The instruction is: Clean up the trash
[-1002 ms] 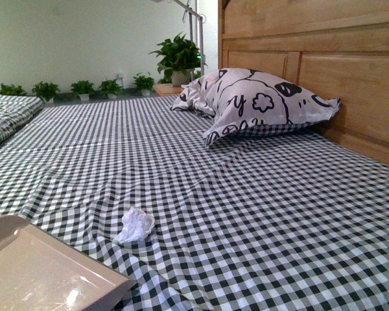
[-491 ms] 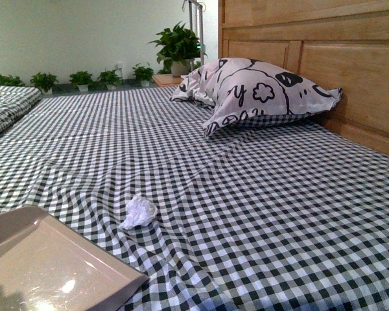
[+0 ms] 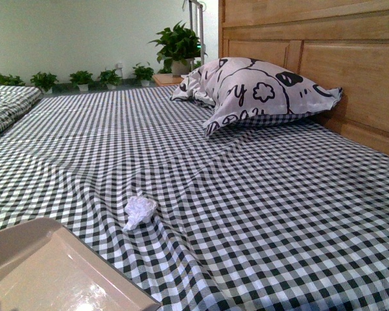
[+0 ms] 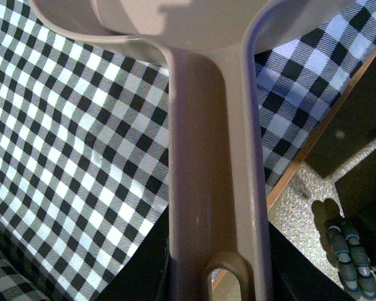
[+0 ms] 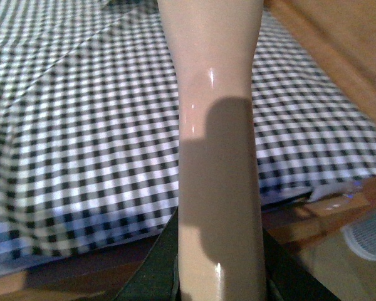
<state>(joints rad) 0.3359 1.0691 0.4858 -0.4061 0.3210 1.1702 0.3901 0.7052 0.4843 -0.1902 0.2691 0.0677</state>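
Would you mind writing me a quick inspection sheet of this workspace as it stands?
Surface: bed sheet, black-and-white check, wrinkled.
Job's things: trash wad lies loose on the sheet, just beyond the dustpan.
Clutter: pillow against the headboard.
Grippers: fingertips hidden; left wrist view shows the dustpan handle, right wrist view a beige handle.
Cables: nothing seen.
Surroundings: potted plants along the far wall.

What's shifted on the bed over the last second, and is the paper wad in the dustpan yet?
The dustpan slid right along the checked sheet, its front corner ending farther from the paper wad, which is not in it yet. The camera view shifted a little early on. The wad looks unmoved on the sheet, and the pillow stays against the headboard.
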